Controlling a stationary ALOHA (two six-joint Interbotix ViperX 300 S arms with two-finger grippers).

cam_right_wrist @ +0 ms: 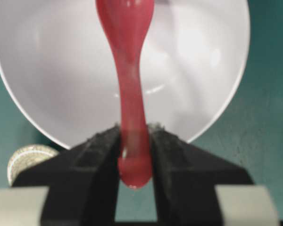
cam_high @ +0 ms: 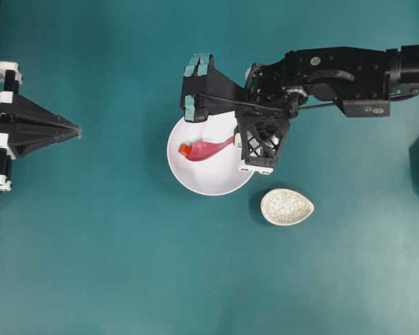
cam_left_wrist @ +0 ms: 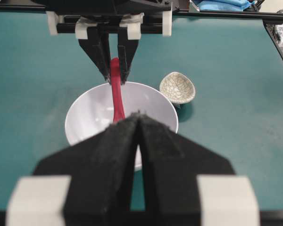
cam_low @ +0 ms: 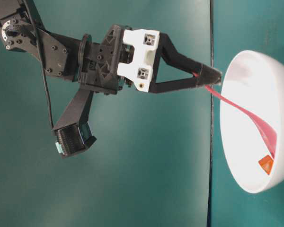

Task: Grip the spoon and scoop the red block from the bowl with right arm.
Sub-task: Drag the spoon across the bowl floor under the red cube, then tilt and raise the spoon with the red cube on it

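Black pointed left hand (cam_high: pixel 75 130) at far left of the overhead frame, fingers pressed together, clenched on nothing. Centre: round white bowl (cam_high: pixel 188 174) on the teal bench (cam_high: pixel 112 265); tiny red-orange cube (cam_high: pixel 185 149) at the tip of the glossy pink spoon (cam_high: pixel 206 149). Right hand (cam_right_wrist: pixel 134 155) grasps the spoon's handle end. Lower right: speckled beige teardrop dish (cam_high: pixel 287 206).
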